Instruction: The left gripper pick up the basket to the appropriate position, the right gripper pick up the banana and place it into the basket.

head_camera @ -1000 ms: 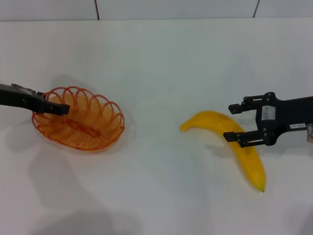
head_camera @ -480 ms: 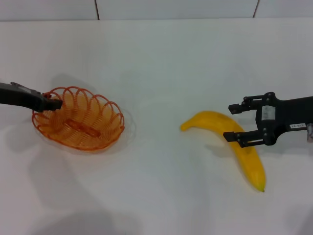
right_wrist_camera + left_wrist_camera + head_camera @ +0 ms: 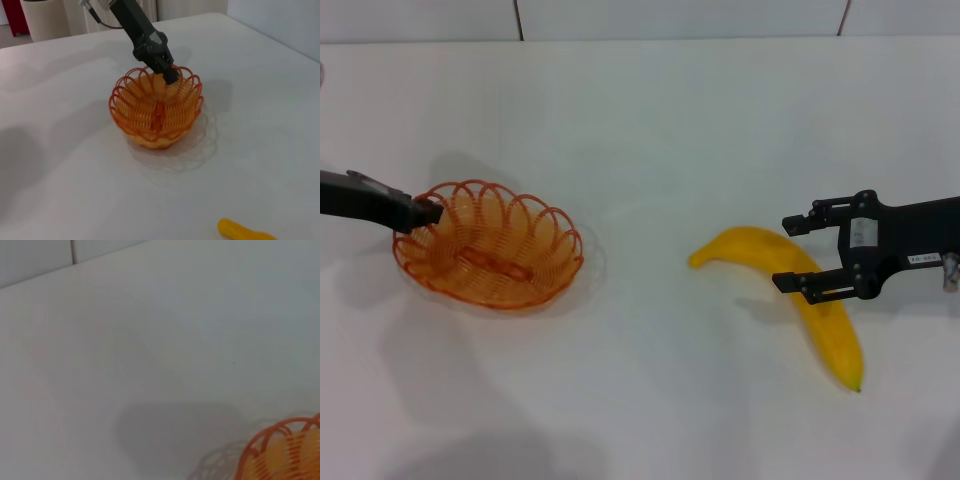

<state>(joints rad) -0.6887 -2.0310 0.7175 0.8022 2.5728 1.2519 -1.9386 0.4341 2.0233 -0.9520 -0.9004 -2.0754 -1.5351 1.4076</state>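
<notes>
White tabletop (image 3: 650, 130) fills the head view, with tiled wall (image 3: 680, 18) along the far edge. Left gripper (image 3: 428, 211) reaches in from the robot's left, fingers pinched on the far-left rim of the basket (image 3: 490, 258); right wrist view shows the same claw (image 3: 167, 72) clamped on a scalloped loop of the basket (image 3: 156, 112). Basket sits on the table, left of centre, upright. Left wrist view catches only a corner of the basket rim (image 3: 280, 450) and its shadow. Right gripper (image 3: 798, 252) hangs over the banana (image 3: 810, 300), fingers spread, one finger on each side of the fruit's middle. Banana lies flat on the table, right of centre, well apart from the basket, dark tip toward the robot. Its stem end (image 3: 240, 231) shows in the right wrist view.
</notes>
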